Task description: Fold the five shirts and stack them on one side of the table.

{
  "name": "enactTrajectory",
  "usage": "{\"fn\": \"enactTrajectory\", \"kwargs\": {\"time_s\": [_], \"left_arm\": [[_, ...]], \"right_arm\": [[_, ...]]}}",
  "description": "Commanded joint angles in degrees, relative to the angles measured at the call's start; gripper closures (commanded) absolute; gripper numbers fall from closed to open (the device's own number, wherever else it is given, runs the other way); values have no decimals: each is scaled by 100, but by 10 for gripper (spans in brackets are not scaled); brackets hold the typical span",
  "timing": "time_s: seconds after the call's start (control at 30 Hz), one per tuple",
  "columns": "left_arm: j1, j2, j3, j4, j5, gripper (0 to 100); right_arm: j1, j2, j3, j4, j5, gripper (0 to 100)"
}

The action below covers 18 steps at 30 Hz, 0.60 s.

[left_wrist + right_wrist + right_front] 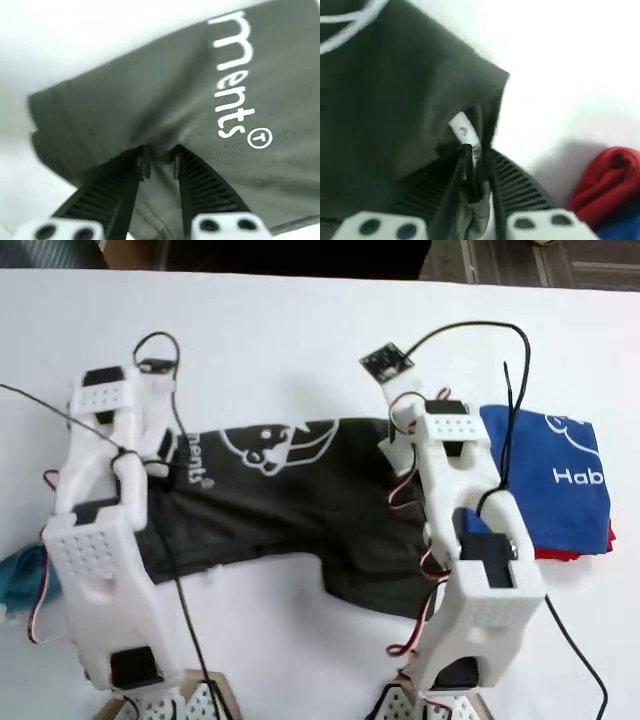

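Spread shirt (300, 500) lies on table (300, 330), folded stack (560, 500) (two shirts) right of it.

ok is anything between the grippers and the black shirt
Nothing visible. The left gripper and the right gripper each have a fold of the black shirt pinched directly between their fingers.

A white counter (300, 310) spreads wide under bright, even light. Past its far edge there's grey floor (500, 260), darker toward the middle.
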Motion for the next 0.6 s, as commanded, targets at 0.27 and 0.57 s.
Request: {"fn": "enactTrajectory", "kwargs": {"time_s": [0.27, 0.57], "left_arm": [[-633, -9, -321, -123, -484, 898], [53, -44, -321, -97, -457, 898]], "right_arm": [[488, 752, -1011, -92, 18, 969], [505, 1042, -2295, 620, 18, 968]]}}
